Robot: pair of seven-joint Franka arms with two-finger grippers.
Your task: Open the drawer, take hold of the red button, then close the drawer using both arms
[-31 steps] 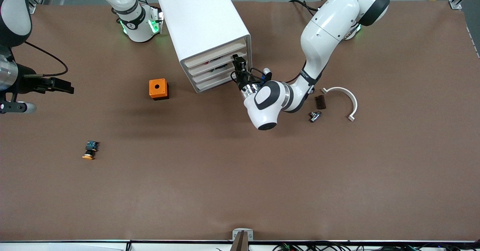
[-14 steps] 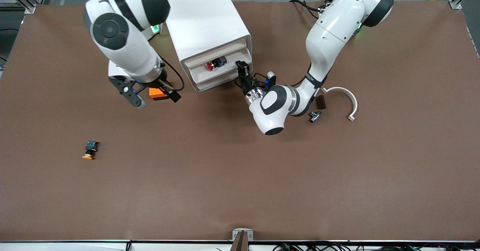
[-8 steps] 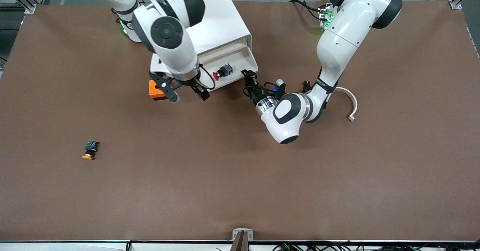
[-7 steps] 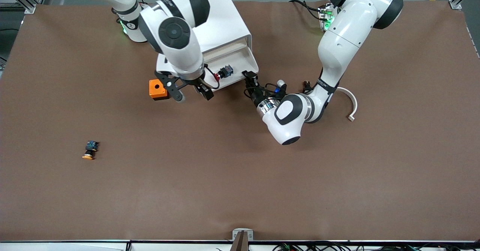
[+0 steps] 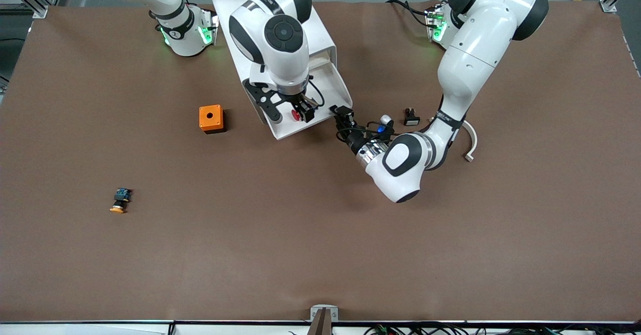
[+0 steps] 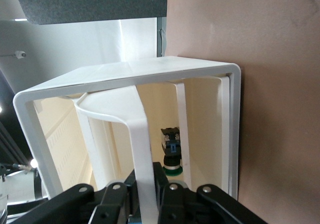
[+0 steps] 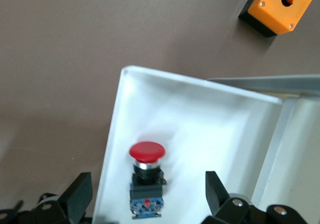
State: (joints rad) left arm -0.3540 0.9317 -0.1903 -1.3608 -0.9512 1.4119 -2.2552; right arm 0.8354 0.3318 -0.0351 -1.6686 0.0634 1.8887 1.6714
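The white cabinet (image 5: 320,37) stands near the robots' bases. One drawer (image 5: 328,89) is pulled out toward the front camera. The red-capped button (image 5: 296,116) lies on the drawer's floor near its front edge. My right gripper (image 5: 289,113) hangs open just above the drawer, with one finger on each side of the button and not touching it. In the right wrist view the button (image 7: 146,176) shows its red cap, black body and blue block between the open fingers (image 7: 77,196). My left gripper (image 5: 342,113) is shut on the drawer's front edge (image 6: 142,149) at the corner toward the left arm's end.
An orange cube with a hole (image 5: 211,118) stands beside the cabinet, toward the right arm's end. An orange-capped button (image 5: 120,200) lies nearer the front camera. A small black part (image 5: 410,117) and a white curved piece (image 5: 470,139) lie by the left arm. A green-capped button (image 6: 172,156) lies inside the cabinet.
My left gripper has pulled the drawer out toward the front camera, and the red button has come out with it. My right arm has swung in from its end to above the drawer.
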